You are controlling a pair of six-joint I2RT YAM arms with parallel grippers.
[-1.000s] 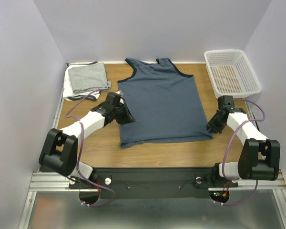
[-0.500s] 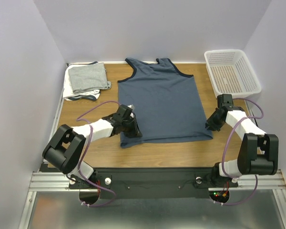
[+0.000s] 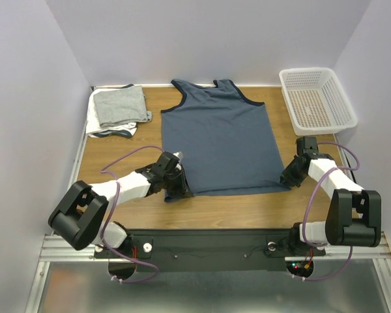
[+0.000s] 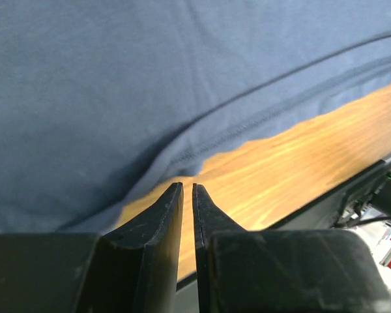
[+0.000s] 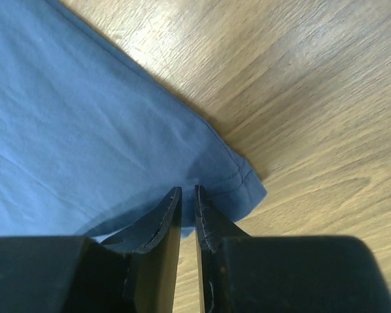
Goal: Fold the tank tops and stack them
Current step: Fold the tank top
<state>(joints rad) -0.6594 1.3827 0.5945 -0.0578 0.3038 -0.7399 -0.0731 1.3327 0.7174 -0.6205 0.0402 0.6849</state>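
Slate-blue tank top [image 3: 218, 140] lies spread flat in the middle of the wooden table [image 3: 247, 210], neck and navy-trimmed straps toward the far wall, hem toward the arm bases; I see a few shallow creases across it and no fold.

Left gripper [image 3: 179, 186] is down at the near left corner of the hem, its arm stretched low over the wood; on the left wrist camera its two black fingers [image 4: 159, 218] stand drawn almost together with only a thin slit between them, the tips right at the stitched hem edge, where the cloth bulges a little above the wood; I cannot tell whether any fabric is nipped in that slit.

Right gripper [image 3: 288, 176] sits at the near right corner of the hem; on the right wrist camera its fingers [image 5: 158, 225] are likewise nearly together, a narrow gap showing, the tips over the blue cloth just inside the corner; whether they pinch the corner or merely rest on it I cannot tell.

At the far left, well apart from the blue top, a folded light grey tank top [image 3: 120, 106] rests on a folded white tank top [image 3: 94, 122]; the white perforated basket [image 3: 306, 72] stands at the far right corner.
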